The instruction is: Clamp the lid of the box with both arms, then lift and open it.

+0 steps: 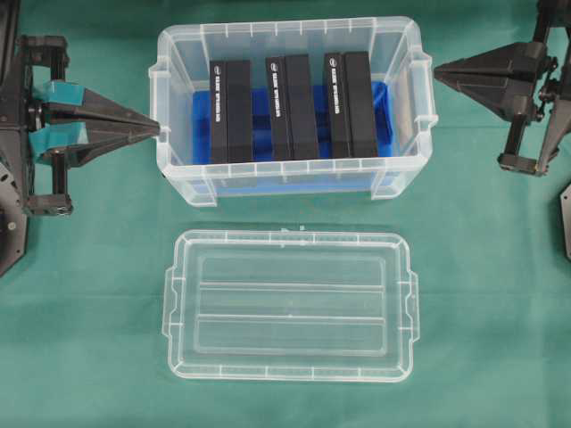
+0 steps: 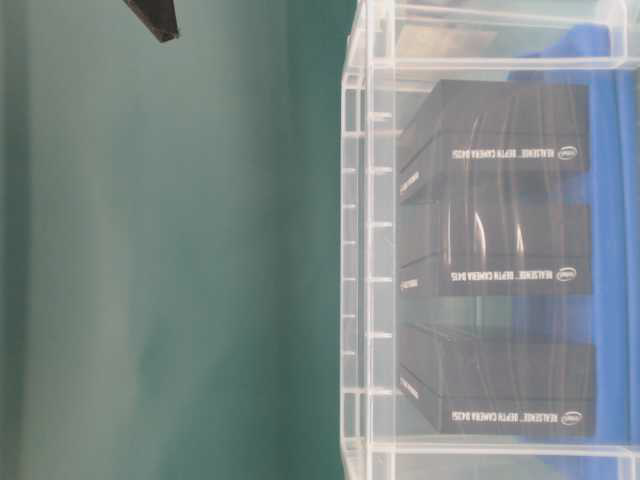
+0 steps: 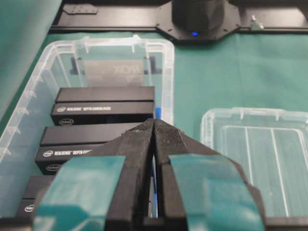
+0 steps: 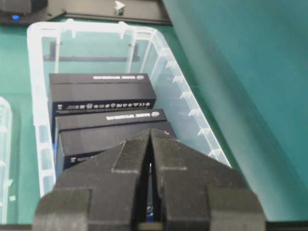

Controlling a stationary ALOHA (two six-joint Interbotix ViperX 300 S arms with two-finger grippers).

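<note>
The lid (image 1: pixel 290 308) lies flat on the green cloth in front of the box (image 1: pixel 178 169), apart from it; it also shows at the right in the left wrist view as the lid (image 3: pixel 260 159). The box stands open, with a blue insert and three black upright boxes (image 1: pixel 290 107) inside. My left gripper (image 1: pixel 156 129), with teal tape, is shut and empty, its tip at the box's left wall. The left gripper (image 3: pixel 154 122) points over the box rim (image 3: pixel 103 43). My right gripper (image 1: pixel 437 67) is shut and empty, its tip just off the box's right end; the right gripper (image 4: pixel 151 131) hangs beside the box (image 4: pixel 91 26).
Green cloth covers the table. Arm bases stand at the far left (image 1: pixel 13 223) and far right (image 1: pixel 562 223) edges. In the table-level view the box wall (image 2: pixel 365 250) fills the right half and a black gripper tip (image 2: pixel 155 18) shows at the top.
</note>
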